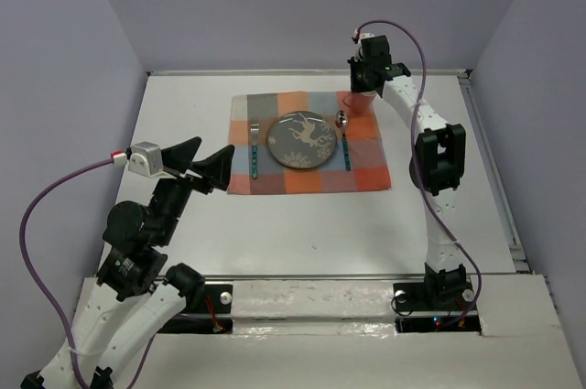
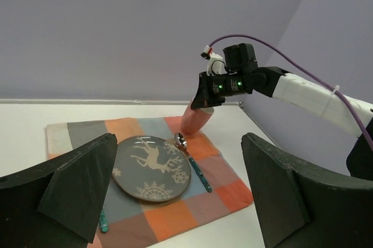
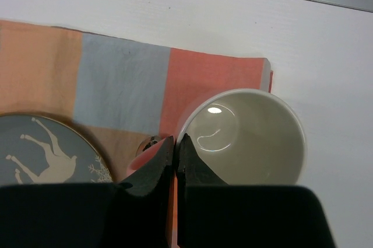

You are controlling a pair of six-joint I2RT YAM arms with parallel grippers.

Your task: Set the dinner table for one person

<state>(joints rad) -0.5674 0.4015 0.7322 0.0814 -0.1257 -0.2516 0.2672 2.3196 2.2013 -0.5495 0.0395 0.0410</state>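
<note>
The setting looks nearly finished. A checkered cloth (image 1: pixel 366 169) lies on the far middle of the worktop (image 1: pixel 302 233). A grey plate (image 1: pixel 300 140) with a deer on it sits in the cloth's centre, a fork (image 1: pixel 255 149) lies just left of it and a spoon (image 1: pixel 346 142) just right, both with teal handles.

The last piece seems to be the pink cup (image 3: pixel 250 137), at the cloth's far right corner beyond the spoon. The right hand (image 3: pixel 175 153) is pinched closed on its rim, one finger inside and one outside. From the left wrist the cup looks tilted, with its base at or on the cloth; I cannot tell if it rests fully. What is left, I judge, is to stand it upright, let go and draw back.

The left hand (image 1: pixel 209 158) hangs wide open and holds nothing, near the cloth's left edge.

The worktop is flat and white, with a thin metal rail (image 1: pixel 490 160) along its right side. Plain lilac walls (image 1: pixel 302 5) close it in at the back and both sides.
</note>
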